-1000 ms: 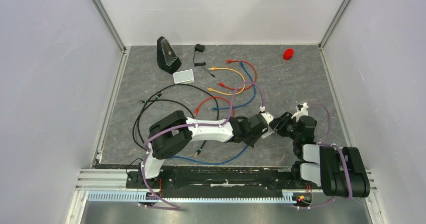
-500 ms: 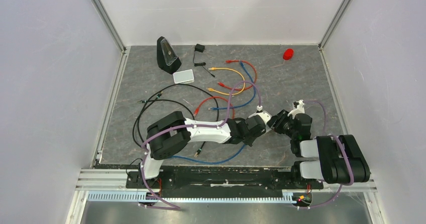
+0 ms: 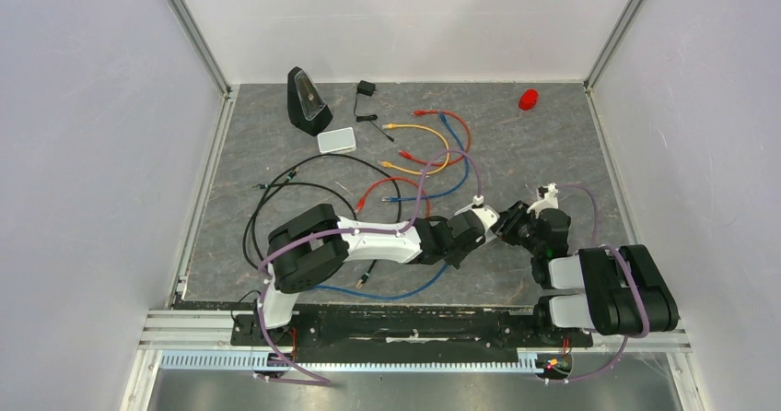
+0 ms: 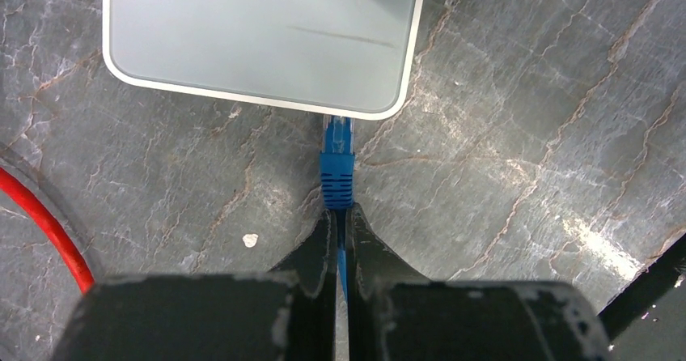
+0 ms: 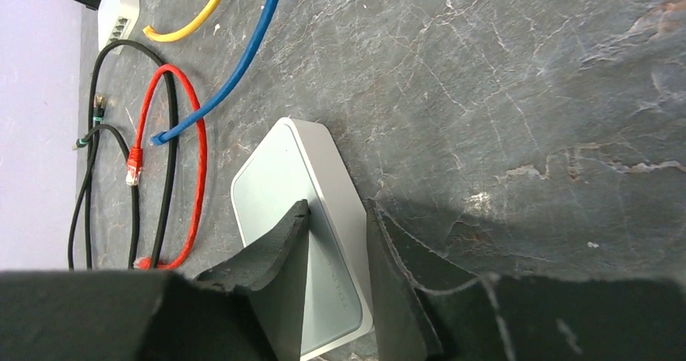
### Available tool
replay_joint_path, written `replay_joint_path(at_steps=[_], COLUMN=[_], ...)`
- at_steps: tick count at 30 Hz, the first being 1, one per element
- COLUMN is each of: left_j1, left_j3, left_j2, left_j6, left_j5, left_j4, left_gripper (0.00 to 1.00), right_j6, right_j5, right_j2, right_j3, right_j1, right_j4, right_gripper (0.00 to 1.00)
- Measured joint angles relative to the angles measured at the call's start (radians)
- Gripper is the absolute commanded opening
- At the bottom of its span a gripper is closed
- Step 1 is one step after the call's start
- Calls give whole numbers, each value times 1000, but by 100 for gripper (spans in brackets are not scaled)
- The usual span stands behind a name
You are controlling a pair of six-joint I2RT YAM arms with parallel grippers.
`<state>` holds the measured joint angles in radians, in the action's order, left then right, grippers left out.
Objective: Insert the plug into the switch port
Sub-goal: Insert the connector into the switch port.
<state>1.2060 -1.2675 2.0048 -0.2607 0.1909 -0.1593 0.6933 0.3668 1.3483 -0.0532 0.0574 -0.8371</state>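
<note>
The switch [image 4: 259,41] is a flat pale grey-white box held tilted just off the dark mat. A blue plug [image 4: 337,163] points at the switch port in the box's near edge, its clear tip touching that edge; how deep it sits I cannot tell. My left gripper [image 4: 340,213] is shut on the blue cable just behind the plug. In the right wrist view my right gripper [image 5: 338,207] clamps the switch [image 5: 279,171] at one end, one finger on its top face, the other against its underside. From above, the left gripper [image 3: 491,217] and right gripper [image 3: 512,223] meet, hiding the box.
A second pale box [image 3: 336,140] with a row of ports lies at the back beside a black wedge-shaped device [image 3: 307,102]. Red, yellow and blue cables [image 3: 428,144] sprawl mid-mat, black cable loops [image 3: 276,190] lie left, and a red object [image 3: 528,99] sits back right.
Both grippers have shifted a little together, staying joined at the box. The right jaws have narrowed very slightly. The left grip on the cable is unchanged.
</note>
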Motion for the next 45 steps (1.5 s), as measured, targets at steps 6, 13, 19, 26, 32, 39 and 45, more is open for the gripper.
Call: replay_joint_path(at_steps=[6,13,19,26,32,39,45], left_j1=[-5,-18,-29,-37,-39,-39,-39], left_j3=[17,27,150,173,138,110,87], left_j2=[0,-17,-69,-76,-59,-48,-35], left_j6=[21,53,53,55,67,83,97], left_j5=[-18,-63,-90,-121,-145,-151,-163], left_j4=[26,33,191,238,209,175,154], left_gripper=[2,5,12,25,29,19,2], right_j6=[27,38,-71,-260,-455,-567,-590], right_j5=[-7,-10,67,163,241,312,343], right_j2=[11,4,-105,-87,-17,16,32], right_j3=[3,3,-48,-223,-336,-369,-357], right_j1=[8,10,-52,-76,-93,-117,-132], right_j4=[-43,-54,245,560,725,779,758], right_gripper=[28,36,45,52,53,48,40])
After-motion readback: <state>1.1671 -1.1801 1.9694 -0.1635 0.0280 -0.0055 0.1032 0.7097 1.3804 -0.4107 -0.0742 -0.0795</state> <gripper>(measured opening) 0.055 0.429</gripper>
